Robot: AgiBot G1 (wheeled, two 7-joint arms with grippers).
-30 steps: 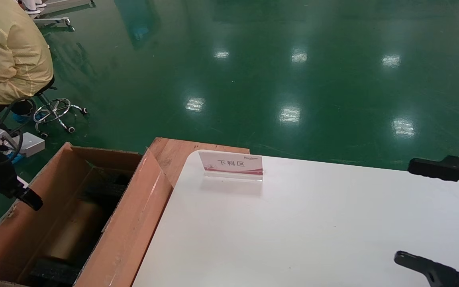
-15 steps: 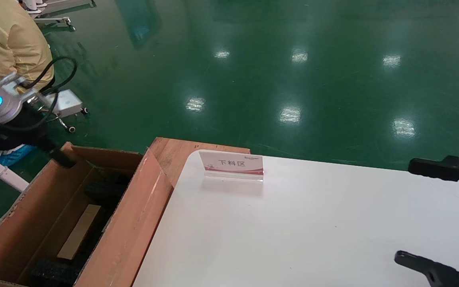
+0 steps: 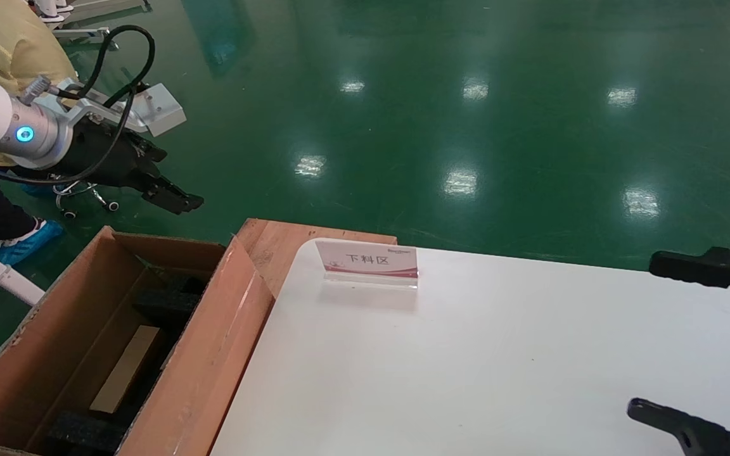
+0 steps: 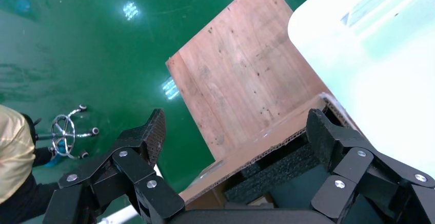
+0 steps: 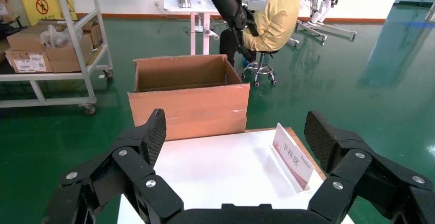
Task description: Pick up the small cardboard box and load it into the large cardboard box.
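Inside the large cardboard box (image 3: 213, 354) — the small cardboard box (image 3: 125, 368), lying released.

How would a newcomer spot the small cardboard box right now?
Find the large cardboard box open on the floor beside the white table. Down inside it, between black foam blocks, lies the small cardboard box. It is the only pale tan, flat rectangle among the black foam.
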